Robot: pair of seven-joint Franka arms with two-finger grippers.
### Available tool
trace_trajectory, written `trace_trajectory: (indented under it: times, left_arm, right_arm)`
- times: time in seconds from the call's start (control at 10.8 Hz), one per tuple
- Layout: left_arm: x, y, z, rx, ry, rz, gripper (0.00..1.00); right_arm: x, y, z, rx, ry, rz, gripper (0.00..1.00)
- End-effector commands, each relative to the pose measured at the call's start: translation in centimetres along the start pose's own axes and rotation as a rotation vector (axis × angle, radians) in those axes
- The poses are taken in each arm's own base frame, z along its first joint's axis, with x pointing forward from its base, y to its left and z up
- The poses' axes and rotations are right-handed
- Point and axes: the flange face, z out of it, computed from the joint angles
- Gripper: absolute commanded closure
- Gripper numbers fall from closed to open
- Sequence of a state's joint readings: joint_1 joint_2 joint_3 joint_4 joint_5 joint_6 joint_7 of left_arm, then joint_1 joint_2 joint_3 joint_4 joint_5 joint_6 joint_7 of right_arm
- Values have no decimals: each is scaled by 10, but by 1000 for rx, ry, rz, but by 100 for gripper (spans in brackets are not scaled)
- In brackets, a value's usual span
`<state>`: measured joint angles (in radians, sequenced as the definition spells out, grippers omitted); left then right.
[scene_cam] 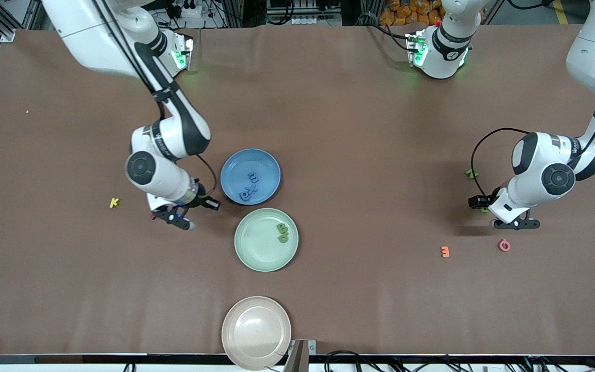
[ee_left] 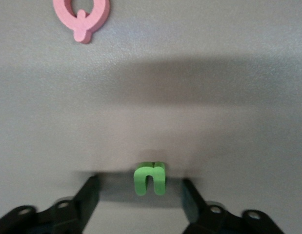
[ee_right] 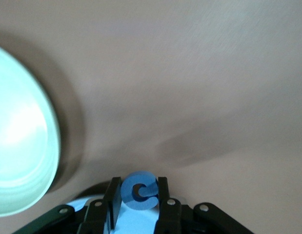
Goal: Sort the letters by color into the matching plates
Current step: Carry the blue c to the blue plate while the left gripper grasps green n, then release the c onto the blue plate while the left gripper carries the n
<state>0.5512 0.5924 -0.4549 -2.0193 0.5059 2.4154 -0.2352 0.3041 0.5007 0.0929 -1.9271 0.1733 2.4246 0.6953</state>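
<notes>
Letters are half sorted: your right gripper [ee_right: 136, 195] pinches a blue letter [ee_right: 139, 191] at about eight o'clock of the blue plate [scene_cam: 250, 176], so carry it over and release. Your left gripper [ee_left: 141, 195], spread, straddles a green letter [ee_left: 151, 179]; close next.

Blue plate [scene_cam: 250, 176], green plate [scene_cam: 266, 239] close together; bare table [scene_cam: 370, 155] alongside.

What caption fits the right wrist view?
Right gripper shut on a small blue letter C, near the pale green plate.
</notes>
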Motion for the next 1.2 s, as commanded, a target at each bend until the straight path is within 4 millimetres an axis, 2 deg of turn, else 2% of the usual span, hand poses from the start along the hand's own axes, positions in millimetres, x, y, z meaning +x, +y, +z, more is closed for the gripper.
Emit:
trace_trajectory:
  times: [0.0, 0.19, 0.56, 0.74, 0.83, 0.93, 1.02, 1.11]
  left_arm:
    - [-6, -3, -5, 15, 15, 23, 100]
    - [-1, 4, -9, 12, 28, 20, 100]
    - [24, 43, -41, -27, 98, -42, 100]
    - [40, 85, -56, -50, 133, -114, 100]
    - [49, 113, -62, -75, 146, -159, 100]
    - [53, 144, -64, -99, 145, -194, 100]
    - [55, 168, -67, -112, 149, -239, 100]
    - [58, 195, -72, -129, 158, -280, 100]
  right_arm:
    - [-39, -35, 12, -7, -8, 64, 100]
    - [-66, -54, 19, -16, -14, 96, 100]
    - [-118, -69, 41, -48, -45, 54, 100]
    - [-125, -67, 48, -53, -44, 44, 100]
    - [-126, -66, 50, -59, -43, 40, 100]
    - [-125, -64, 53, -68, -40, 33, 91]
    - [-125, -63, 57, -74, -42, 31, 69]
    - [-123, -61, 57, -76, -42, 35, 26]
